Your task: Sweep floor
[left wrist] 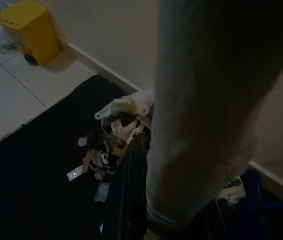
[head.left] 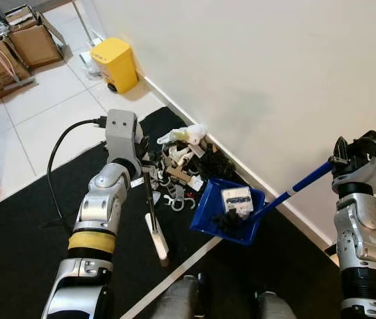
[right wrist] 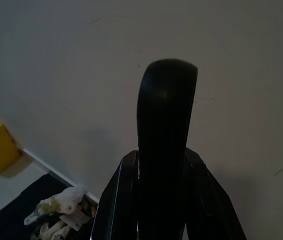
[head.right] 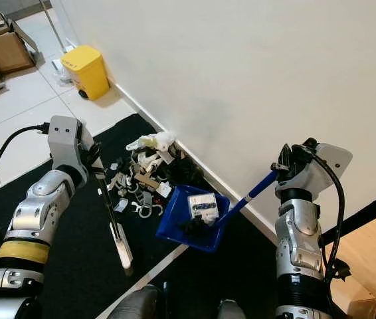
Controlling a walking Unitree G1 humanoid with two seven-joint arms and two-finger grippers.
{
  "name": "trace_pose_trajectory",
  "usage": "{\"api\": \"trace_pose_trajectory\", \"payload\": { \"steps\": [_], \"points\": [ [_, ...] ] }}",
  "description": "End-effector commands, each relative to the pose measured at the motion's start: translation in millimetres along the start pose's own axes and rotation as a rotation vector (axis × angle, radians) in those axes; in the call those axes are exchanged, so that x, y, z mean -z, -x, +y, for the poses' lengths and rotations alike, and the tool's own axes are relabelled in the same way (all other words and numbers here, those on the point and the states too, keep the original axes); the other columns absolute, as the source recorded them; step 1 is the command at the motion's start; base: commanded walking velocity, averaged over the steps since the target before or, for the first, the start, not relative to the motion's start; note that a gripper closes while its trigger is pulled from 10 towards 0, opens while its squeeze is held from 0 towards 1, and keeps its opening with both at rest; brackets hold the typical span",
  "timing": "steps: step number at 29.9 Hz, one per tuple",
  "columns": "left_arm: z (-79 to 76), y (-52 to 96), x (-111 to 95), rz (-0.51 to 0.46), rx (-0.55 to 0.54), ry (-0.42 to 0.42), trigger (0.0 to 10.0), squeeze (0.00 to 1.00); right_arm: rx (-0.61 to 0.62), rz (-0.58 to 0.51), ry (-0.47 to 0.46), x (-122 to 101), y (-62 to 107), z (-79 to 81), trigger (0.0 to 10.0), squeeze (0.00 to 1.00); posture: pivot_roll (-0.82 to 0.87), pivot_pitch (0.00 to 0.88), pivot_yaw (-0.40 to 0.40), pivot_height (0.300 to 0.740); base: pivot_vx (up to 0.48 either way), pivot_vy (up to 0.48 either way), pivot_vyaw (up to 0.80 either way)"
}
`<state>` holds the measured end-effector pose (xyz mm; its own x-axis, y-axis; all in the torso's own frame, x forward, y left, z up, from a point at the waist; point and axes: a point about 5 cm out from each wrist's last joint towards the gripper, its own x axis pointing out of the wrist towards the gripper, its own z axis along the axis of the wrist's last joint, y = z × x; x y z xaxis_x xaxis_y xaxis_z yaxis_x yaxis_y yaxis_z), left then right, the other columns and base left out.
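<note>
Closest to the head camera, the robot's left arm reaches down over the black mat [head.left: 28, 239], its left gripper [head.left: 145, 167] clenched around the dark handle of a small broom [head.left: 153, 226] whose pale head rests on the mat. Just ahead of the broom lies the litter pile [head.left: 178, 166] (scraps, white hooks, a crumpled white bag) heaped against the skirting of the white wall [head.left: 274, 80]. Beside the pile on the robot's right, the blue dustpan [head.left: 228, 212] is tilted, holding a white packet and dark bits. Its blue handle [head.left: 301, 183] runs up to the right gripper [head.left: 347, 154], which grasps it. Farther off along the wall stands a yellow bin [head.left: 113, 63], with cardboard boxes [head.left: 15, 46] on the tiled floor [head.left: 35, 113].
</note>
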<state>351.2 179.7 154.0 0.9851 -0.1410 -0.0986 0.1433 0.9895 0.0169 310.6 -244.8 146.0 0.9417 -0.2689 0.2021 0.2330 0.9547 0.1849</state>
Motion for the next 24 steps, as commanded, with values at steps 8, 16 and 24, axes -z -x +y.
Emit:
{"api": "trace_pose_trajectory", "payload": {
  "steps": [8,16,24],
  "points": [
    [-1.4,-0.6,2.5,-0.004,-0.012,-0.003,10.0,0.00,-0.001,-0.037,-0.036,-8.6,-5.6,-0.9,10.0,0.00,0.07,0.121,0.060,0.740,0.000,0.000,-0.51],
    [-1.0,-0.8,3.8,-0.002,-0.016,0.000,10.0,0.00,-0.002,-0.035,-0.033,-8.3,-5.7,-2.2,10.0,0.00,0.06,0.125,0.057,0.740,0.000,0.000,-0.51],
    [-0.8,-1.3,4.7,0.001,-0.019,0.002,10.0,0.00,-0.003,-0.031,-0.035,-7.7,-5.9,-2.6,10.0,0.00,0.06,0.125,0.056,0.740,0.000,0.000,-0.48]
  ]
}}
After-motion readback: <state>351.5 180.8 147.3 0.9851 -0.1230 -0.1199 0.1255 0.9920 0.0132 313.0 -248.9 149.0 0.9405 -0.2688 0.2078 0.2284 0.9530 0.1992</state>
